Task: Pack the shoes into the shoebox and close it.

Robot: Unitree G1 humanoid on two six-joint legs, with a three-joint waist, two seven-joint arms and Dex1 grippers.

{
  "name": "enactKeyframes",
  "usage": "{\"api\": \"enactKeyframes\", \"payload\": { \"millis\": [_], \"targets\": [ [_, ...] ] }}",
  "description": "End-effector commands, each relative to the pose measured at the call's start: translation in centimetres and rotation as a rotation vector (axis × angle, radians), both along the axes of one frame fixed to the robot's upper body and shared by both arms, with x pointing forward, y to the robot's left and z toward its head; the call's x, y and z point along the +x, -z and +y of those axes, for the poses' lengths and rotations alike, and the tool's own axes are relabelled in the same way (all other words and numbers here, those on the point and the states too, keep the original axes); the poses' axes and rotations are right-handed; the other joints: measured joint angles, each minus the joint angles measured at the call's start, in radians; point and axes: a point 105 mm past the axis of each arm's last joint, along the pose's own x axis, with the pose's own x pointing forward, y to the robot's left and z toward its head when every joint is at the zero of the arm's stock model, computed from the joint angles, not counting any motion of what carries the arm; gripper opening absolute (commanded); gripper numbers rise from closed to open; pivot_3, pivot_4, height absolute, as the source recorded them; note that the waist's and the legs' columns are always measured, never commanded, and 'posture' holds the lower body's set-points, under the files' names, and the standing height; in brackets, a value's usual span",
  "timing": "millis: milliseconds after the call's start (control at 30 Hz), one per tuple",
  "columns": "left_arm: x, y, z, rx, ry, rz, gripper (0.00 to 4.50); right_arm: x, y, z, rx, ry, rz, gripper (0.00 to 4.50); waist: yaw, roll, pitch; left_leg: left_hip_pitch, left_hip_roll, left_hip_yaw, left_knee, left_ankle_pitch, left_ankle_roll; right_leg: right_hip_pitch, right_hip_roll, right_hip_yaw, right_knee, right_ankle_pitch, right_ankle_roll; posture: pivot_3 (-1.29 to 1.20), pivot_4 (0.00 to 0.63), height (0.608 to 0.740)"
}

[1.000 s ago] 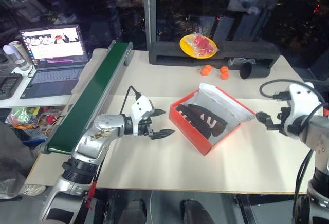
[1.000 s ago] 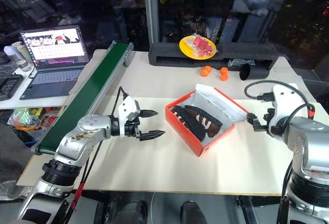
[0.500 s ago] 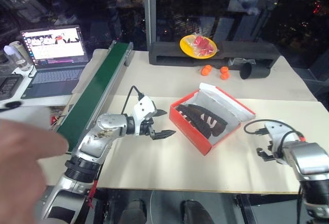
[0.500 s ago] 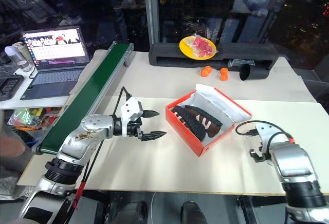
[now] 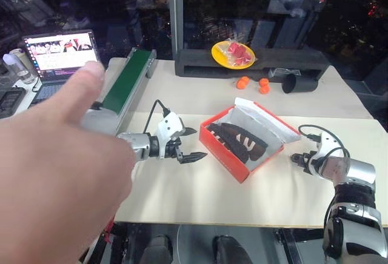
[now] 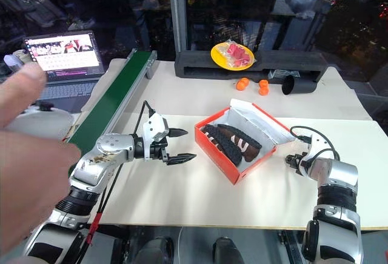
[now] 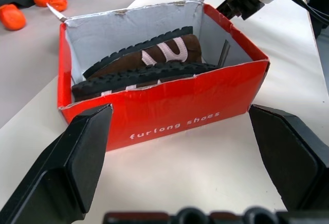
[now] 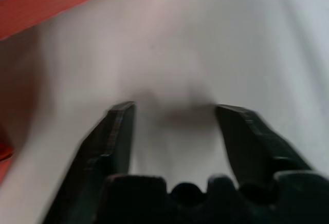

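1. Table [image 5: 200,191]: bears the shoebox [image 5: 233,157] near its middle.
2. Shoes [image 5: 237,140]: both inside the shoebox, side by side.
3. Left gripper [image 5: 188,144]: just left of the shoebox, apart from it.
4. Right gripper [image 5: 295,158]: just right of the shoebox, low over the table.
5. Plate [image 5: 233,54]: behind the shoebox, on a raised ledge [image 5: 200,61] at the table's far edge.
6. Small balls [image 5: 243,82]: on the table before the ledge.
7. Cup [image 5: 299,83]: lying right of the balls.
8. Conveyor belt [image 5: 126,77]: along the table's left edge.
9. Laptop [image 5: 59,54]: left of the belt.
10. Person's hand [image 5: 51,182]: nearest the camera, at left.
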Motion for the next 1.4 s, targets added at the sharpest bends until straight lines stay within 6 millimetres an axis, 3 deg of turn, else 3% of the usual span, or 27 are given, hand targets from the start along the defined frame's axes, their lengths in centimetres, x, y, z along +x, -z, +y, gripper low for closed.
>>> {"api": "enactKeyframes", "payload": {
  "millis": [33, 67, 367, 567, 700, 800, 933, 1000, 1100, 1200, 1267, 1400],
  "targets": [
    [0.0, -1.2, 0.0, -0.003, 0.006, -0.055, 4.50, 1.5, -0.9, 0.3, 0.066, -0.012, -0.068, 1.33, -0.008, 0.000, 0.000, 0.001, 0.000, 0.000, 0.000, 0.000, 0.000, 0.000, 0.000, 0.000, 0.000, 0.000, 0.000, 0.00, 0.150, 0.740],
    [0.0, -1.2, 0.1, -0.002, 0.005, -0.056, 4.50, 1.9, -1.0, 0.6, 0.085, -0.026, -0.079, 1.03, -0.010, 0.000, 0.000, 0.002, 0.000, 0.000, 0.000, 0.000, 0.000, 0.001, 0.000, 0.001, 0.000, 0.000, 0.000, 0.00, 0.150, 0.740],
    [0.2, -1.6, 0.5, 0.006, -0.010, -0.071, 4.50, 5.0, -3.1, 4.2, 0.330, -0.101, -0.230, 1.03, -0.020, 0.000, 0.000, 0.002, 0.000, 0.000, -0.001, 0.000, 0.000, 0.000, 0.000, 0.001, 0.000, 0.000, 0.000, 0.00, 0.150, 0.740],
    [0.2, -1.7, 0.6, 0.015, -0.014, -0.075, 4.50, 5.3, -2.9, 2.9, 0.447, 0.052, -0.349, 1.03, -0.016, 0.000, 0.000, 0.001, 0.000, 0.000, -0.002, 0.000, 0.000, 0.000, 0.000, 0.001, 0.000, 0.000, 0.000, 0.00, 0.150, 0.740],
    [0.2, -1.7, 0.7, 0.020, -0.012, -0.074, 4.50, 6.5, -6.9, 2.1, 0.654, 0.128, -0.624, 1.03, -0.017, 0.001, 0.001, 0.001, 0.000, 0.000, -0.002, 0.000, 0.000, 0.000, 0.000, 0.001, 0.000, 0.000, 0.000, 0.00, 0.150, 0.740],
    [0.2, -1.7, 0.7, 0.026, -0.010, -0.076, 4.50, 6.9, -12.0, 1.9, 0.772, 0.036, -0.904, 1.03, -0.022, 0.002, 0.003, 0.001, 0.000, 0.001, -0.002, 0.000, 0.000, 0.000, 0.000, 0.002, 0.000, 0.000, 0.000, 0.00, 0.150, 0.740],
    [0.3, -1.8, 0.7, 0.027, -0.011, -0.080, 4.50, 6.9, -14.5, 4.2, 0.797, -0.173, -0.973, 1.03, -0.025, 0.003, 0.003, 0.001, 0.000, 0.000, -0.002, 0.000, 0.000, 0.000, 0.001, 0.001, 0.000, 0.000, 0.000, 0.00, 0.150, 0.740],
    [0.3, -1.7, 0.7, 0.031, -0.010, -0.082, 4.50, 6.3, -16.4, 6.3, 0.787, -0.374, -1.028, 1.03, -0.023, 0.003, 0.003, 0.001, 0.000, 0.000, -0.002, 0.000, 0.000, 0.000, 0.001, 0.001, 0.001, 0.000, 0.000, 0.00, 0.150, 0.740],
    [0.3, -1.6, 0.8, 0.033, -0.011, -0.084, 4.50, 4.8, -17.4, 9.6, 0.720, -0.599, -1.021, 1.03, -0.022, 0.003, 0.003, 0.000, 0.000, 0.000, -0.002, 0.000, 0.000, -0.001, 0.000, 0.001, 0.001, 0.000, 0.000, 0.00, 0.150, 0.740],
    [0.2, -1.7, 0.8, 0.033, -0.013, -0.086, 4.50, 1.9, -17.0, 14.3, 0.575, -0.818, -0.927, 1.03, -0.018, 0.004, 0.003, 0.000, 0.000, -0.001, -0.002, 0.000, 0.000, -0.002, 0.000, 0.000, 0.003, 0.000, 0.000, 0.00, 0.150, 0.740],
    [0.1, -1.7, 0.9, 0.034, -0.013, -0.086, 4.50, 0.1, -16.3, 16.3, 0.489, -0.889, -0.857, 1.03, -0.014, 0.005, 0.004, -0.001, 0.000, -0.001, -0.002, 0.000, 0.000, -0.003, 0.001, 0.000, 0.004, 0.000, 0.001, 0.00, 0.150, 0.740],
    [0.0, -1.7, 0.8, 0.036, -0.011, -0.083, 4.50, -1.2, -12.5, 17.8, 0.261, -0.918, -0.607, 1.03, -0.005, 0.005, 0.004, -0.001, 0.000, -0.001, -0.001, 0.000, 0.000, -0.003, 0.000, 0.000, 0.004, 0.000, 0.001, 0.00, 0.150, 0.740]
  ]
}}
